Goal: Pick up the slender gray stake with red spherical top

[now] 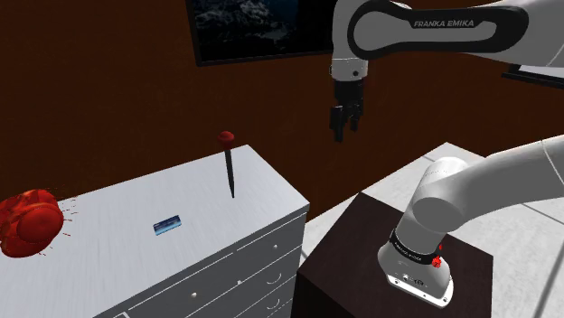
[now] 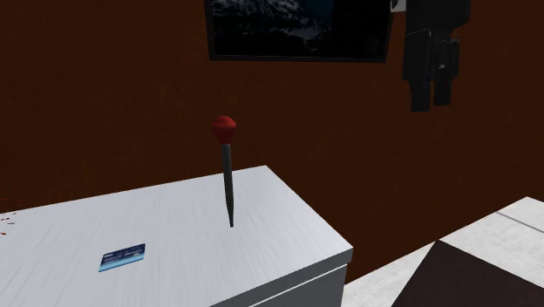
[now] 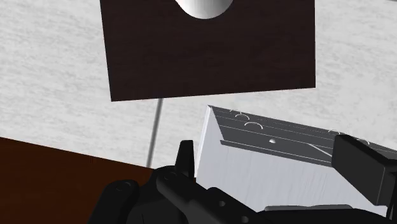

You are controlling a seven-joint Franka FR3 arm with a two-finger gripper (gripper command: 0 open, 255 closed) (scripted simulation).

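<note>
- Nearest you in the shoulder view is the dark brown stand (image 1: 357,248), with the white arm's base (image 1: 418,262) sitting on it.
- A strip of pale floor (image 3: 51,76) separates the stand from the bench (image 1: 117,212). That gap is the open room beside the bench's end.
- The bench is white with drawer fronts (image 1: 262,262) on its near side, and its corner at the shoulder view's right comes closest to the stand.
- On the bench top a small blue card (image 1: 166,224) lies flat toward the near edge. A lumpy red thing (image 1: 32,221) sits at the edge on the shoulder view's left, well apart from the rest.
- Your stake (image 1: 230,172) stands about upright on its tip, with a dark gray shaft and the red ball on top. It is about midway between the bench's far and near edges and not far from the end at the shoulder view's right, with bare top all round it.
- The end effector (image 1: 346,126) hangs in open air past that end of the bench. It is higher than the red ball and well apart from the stake, with its fingers (image 3: 184,156) spread and nothing between them.
- Farthest back is a dark red-brown wall (image 1: 108,90) carrying a dark framed picture (image 1: 258,27).
</note>
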